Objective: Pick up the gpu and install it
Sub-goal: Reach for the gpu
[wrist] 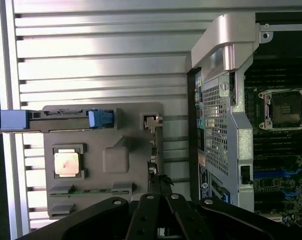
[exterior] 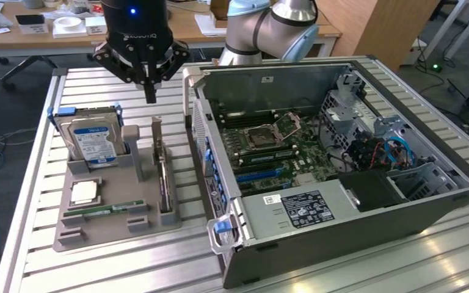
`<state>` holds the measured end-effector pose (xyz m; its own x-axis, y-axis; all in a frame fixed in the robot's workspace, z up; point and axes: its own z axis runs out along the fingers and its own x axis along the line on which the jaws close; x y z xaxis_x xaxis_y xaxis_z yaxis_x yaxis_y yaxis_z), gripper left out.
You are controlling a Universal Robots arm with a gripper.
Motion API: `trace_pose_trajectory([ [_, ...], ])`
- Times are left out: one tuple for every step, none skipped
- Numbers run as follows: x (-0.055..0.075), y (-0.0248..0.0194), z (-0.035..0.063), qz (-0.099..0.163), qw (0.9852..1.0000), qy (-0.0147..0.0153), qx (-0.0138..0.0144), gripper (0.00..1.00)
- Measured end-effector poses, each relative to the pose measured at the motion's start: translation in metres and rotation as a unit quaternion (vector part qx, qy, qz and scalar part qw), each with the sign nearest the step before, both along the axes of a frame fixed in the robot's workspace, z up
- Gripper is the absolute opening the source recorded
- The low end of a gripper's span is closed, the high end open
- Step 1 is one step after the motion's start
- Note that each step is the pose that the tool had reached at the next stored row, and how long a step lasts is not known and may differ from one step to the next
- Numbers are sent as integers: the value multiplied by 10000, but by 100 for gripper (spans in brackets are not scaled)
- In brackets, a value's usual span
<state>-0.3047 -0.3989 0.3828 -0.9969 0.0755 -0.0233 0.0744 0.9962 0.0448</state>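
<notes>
Gripper: one [exterior: 149, 99], hanging tip-down over the far end of the tray, seen in the wrist view at [wrist: 160, 186].
Fingers: two [wrist: 147, 215], pressed together with nothing between them.
Gpu: one [exterior: 163, 174], standing on its long edge in the tray slot nearest the case, its silver bracket at the far end.
Gpu to fingers: the closed tips hang above the bracket end, clear of it. In the wrist view the card's thin top edge [wrist: 152, 155] runs straight out from the tips, in line with them.
Tray: one [exterior: 137, 223], grey, on the slatted table [exterior: 96, 268], just beside the case.
Hard drive: one [exterior: 96, 143], upright in a blue caddy at the tray's far corner, on the exterior view's left of the gpu.
CPU: one [exterior: 85, 192], flat in its pocket.
Memory stick: one [exterior: 104, 210], green, lying near the CPU.
Case: one [exterior: 430, 207], side open and motherboard [exterior: 275, 152] showing, on the exterior view's right.
</notes>
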Motion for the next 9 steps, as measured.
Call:
trace_pose_trajectory([
  [0,0,0,0,10000,0,0,11],
  [-1,0,0,0,10000,0,0,11],
  [-1,0,0,-1,10000,0,0,11],
  [-3,-2,0,-1,10000,0,0,11],
  [-4,-7,1,-1,10000,1,0,11],
  [-4,-14,0,-1,10000,1,0,11],
  [-5,-26,1,-1,10000,0,-1,11],
  [-6,-40,1,-1,10000,1,-1,11],
  [-7,-56,0,-1,10000,0,0,11],
])
